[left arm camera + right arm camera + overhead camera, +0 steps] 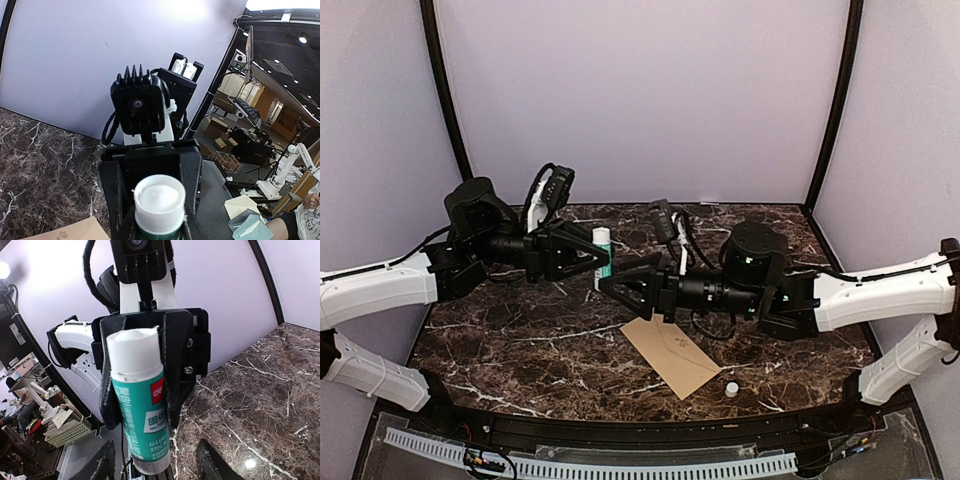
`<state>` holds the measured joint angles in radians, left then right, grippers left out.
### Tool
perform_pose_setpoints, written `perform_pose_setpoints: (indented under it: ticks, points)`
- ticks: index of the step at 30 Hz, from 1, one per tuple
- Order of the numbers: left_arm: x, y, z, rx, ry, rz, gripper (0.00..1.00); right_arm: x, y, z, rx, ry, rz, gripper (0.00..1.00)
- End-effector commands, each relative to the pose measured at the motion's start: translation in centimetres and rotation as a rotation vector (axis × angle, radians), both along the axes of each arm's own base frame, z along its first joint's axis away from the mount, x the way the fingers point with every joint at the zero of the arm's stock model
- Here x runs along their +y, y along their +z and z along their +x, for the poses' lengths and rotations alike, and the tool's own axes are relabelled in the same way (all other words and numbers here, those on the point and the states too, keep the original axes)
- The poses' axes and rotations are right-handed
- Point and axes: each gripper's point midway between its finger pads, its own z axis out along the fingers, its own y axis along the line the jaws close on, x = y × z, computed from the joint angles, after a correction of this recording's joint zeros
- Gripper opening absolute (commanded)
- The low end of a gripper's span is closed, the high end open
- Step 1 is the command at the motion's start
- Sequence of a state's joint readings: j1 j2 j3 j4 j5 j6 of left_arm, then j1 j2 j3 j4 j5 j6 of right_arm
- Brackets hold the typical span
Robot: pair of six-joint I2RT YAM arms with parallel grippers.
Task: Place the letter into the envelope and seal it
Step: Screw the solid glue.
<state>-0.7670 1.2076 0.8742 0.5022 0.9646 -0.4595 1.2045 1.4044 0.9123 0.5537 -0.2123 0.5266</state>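
The kraft-brown envelope (670, 355) lies flat on the marble table, in front of the right arm; its corner shows in the left wrist view (70, 231). No letter is in view. My left gripper (603, 262) is shut on a green and white glue stick (602, 250), holding it upright above the table; the stick's white top shows at the bottom centre of the left wrist view (159, 199). My right gripper (612, 285) is open, its two fingers spread either side of the stick's lower end (145, 440) without touching it.
A small white cap (731, 387) lies on the table right of the envelope's near corner. The table's front edge (620, 425) runs just below it. Purple walls close in the back and sides.
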Motion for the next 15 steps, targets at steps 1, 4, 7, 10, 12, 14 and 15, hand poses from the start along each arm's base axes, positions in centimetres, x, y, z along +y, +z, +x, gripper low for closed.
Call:
perform_pose_setpoints:
  ticks: [1,4,7,10,12,14,15]
  points:
    - [0.54,1.18,-1.30,-0.038,-0.039,-0.040,0.00,0.76,2.40,-1.09,-0.047,0.054,0.063,0.49]
    - [0.52,1.16,-1.33,-0.038,-0.041,-0.039,0.00,0.93,2.40,-1.15,-0.050,0.056,0.063,0.39]
    - [0.53,1.19,-1.35,-0.040,-0.040,-0.040,0.00,1.03,2.31,-1.21,-0.048,0.060,0.060,0.32]
    - [0.54,1.19,-1.25,-0.042,-0.030,-0.039,0.00,1.10,2.20,-1.31,-0.047,0.064,0.055,0.29]
    - [0.56,1.19,-1.17,-0.042,-0.027,-0.039,0.00,1.06,2.21,-1.38,-0.048,0.066,0.055,0.31]
    - [0.51,1.12,-1.18,-0.040,-0.029,-0.037,0.00,1.13,2.08,-1.42,-0.048,0.070,0.051,0.37]
    - [0.49,1.09,-1.18,-0.039,-0.030,-0.036,0.00,1.16,2.04,-1.41,-0.047,0.070,0.049,0.39]
